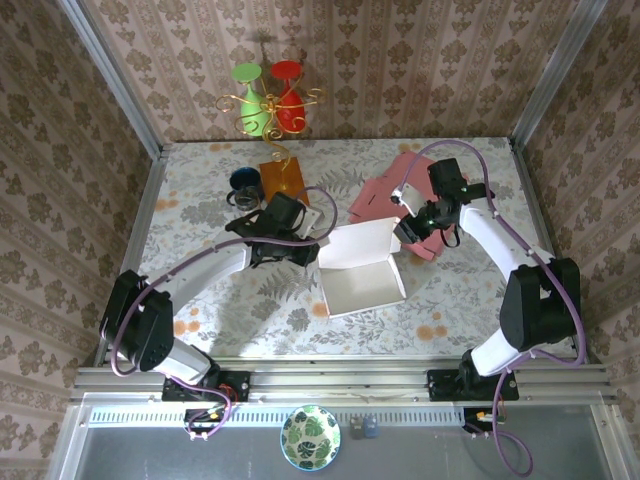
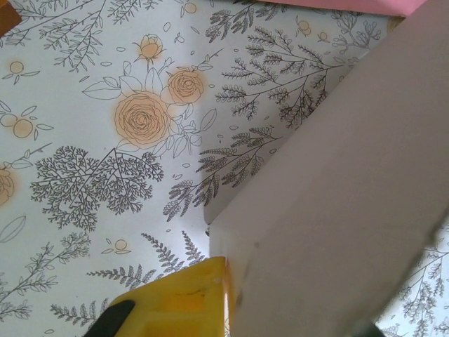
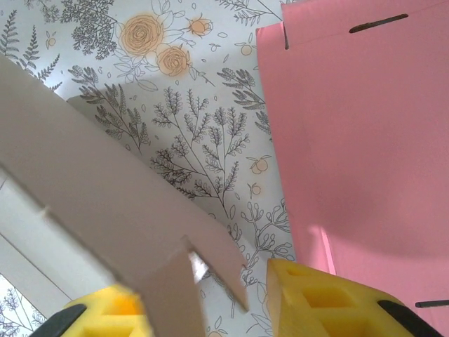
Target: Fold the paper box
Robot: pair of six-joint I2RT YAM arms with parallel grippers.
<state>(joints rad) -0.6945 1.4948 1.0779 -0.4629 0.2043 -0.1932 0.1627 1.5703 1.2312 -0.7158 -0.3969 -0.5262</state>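
The white paper box [image 1: 360, 268] lies half folded in the middle of the table, its back panel raised. My left gripper [image 1: 303, 238] is at the box's left side. In the left wrist view the left gripper [image 2: 235, 295] is shut on a white side flap [image 2: 337, 210]; one yellow finger [image 2: 175, 302] presses against it and the other is hidden behind it. My right gripper [image 1: 412, 226] is at the box's back right corner. In the right wrist view the right gripper [image 3: 203, 295] is open, with a notched white flap [image 3: 105, 189] between its fingers and a gap left beside the right finger [image 3: 316, 302].
A flat pink box blank [image 1: 385, 190] lies under and behind the right gripper. An orange block [image 1: 284, 178] and a dark cup [image 1: 244, 182] sit at the back left, with a gold stand holding green and red glasses [image 1: 268, 100] beyond. A leaf-patterned bowl [image 1: 310, 437] sits below the table's rail.
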